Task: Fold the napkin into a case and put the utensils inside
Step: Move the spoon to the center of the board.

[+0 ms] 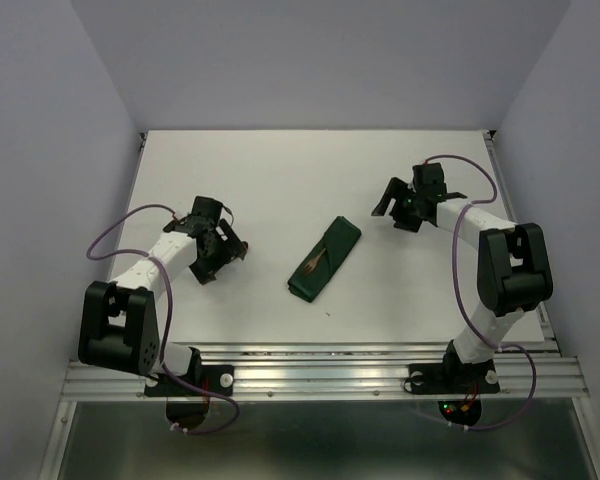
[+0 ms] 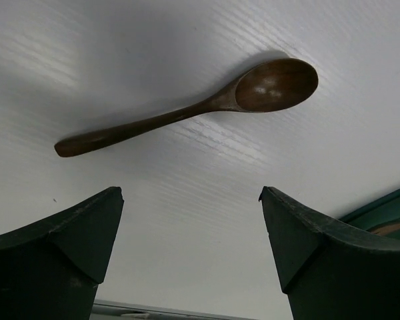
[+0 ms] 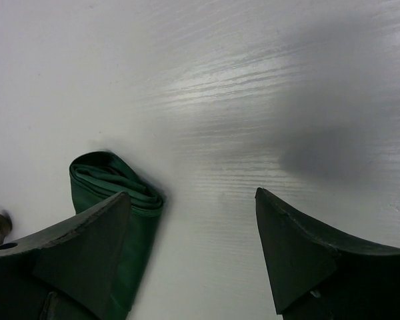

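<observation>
The dark green napkin (image 1: 324, 260) lies folded into a narrow strip at the table's middle. The brown fork (image 1: 316, 262) is tucked in it, partly showing. The reddish-brown spoon (image 2: 187, 113) lies flat on the white table just ahead of my open, empty left gripper (image 2: 190, 193). In the top view that gripper (image 1: 223, 252) hides the spoon. The napkin's edge shows at the right of the left wrist view (image 2: 387, 210). My right gripper (image 3: 193, 197) is open and empty, just above the table beside the napkin's rolled end (image 3: 113, 180). In the top view it (image 1: 392, 207) sits right of the napkin.
The white table (image 1: 280, 180) is walled on three sides. A metal rail (image 1: 320, 370) runs along the near edge with both arm bases on it.
</observation>
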`<move>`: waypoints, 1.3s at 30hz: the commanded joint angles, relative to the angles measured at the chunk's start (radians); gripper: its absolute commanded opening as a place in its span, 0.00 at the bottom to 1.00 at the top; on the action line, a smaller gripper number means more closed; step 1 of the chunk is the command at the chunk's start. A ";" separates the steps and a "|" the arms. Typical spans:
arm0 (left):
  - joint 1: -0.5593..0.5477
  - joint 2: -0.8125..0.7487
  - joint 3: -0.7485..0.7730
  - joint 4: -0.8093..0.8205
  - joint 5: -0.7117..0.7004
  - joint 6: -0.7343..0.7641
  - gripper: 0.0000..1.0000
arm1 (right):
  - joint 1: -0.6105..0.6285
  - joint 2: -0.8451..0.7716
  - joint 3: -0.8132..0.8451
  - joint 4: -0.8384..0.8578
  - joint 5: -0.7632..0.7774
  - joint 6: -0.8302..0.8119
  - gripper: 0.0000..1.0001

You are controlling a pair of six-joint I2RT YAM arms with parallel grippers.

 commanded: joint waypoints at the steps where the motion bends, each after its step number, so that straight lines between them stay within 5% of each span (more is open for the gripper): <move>1: -0.002 -0.068 -0.045 0.055 0.036 -0.188 0.96 | 0.007 -0.040 0.005 -0.003 -0.012 -0.016 0.81; 14: 0.041 0.172 0.091 0.149 -0.004 -0.195 0.99 | 0.007 -0.068 -0.001 -0.015 -0.020 -0.016 0.84; 30: 0.052 0.217 0.150 0.146 -0.120 -0.187 0.99 | 0.007 -0.074 -0.007 -0.020 -0.032 -0.015 0.84; 39: 0.063 0.327 0.265 0.146 -0.198 -0.222 0.81 | 0.007 -0.069 -0.019 -0.020 -0.049 -0.016 0.85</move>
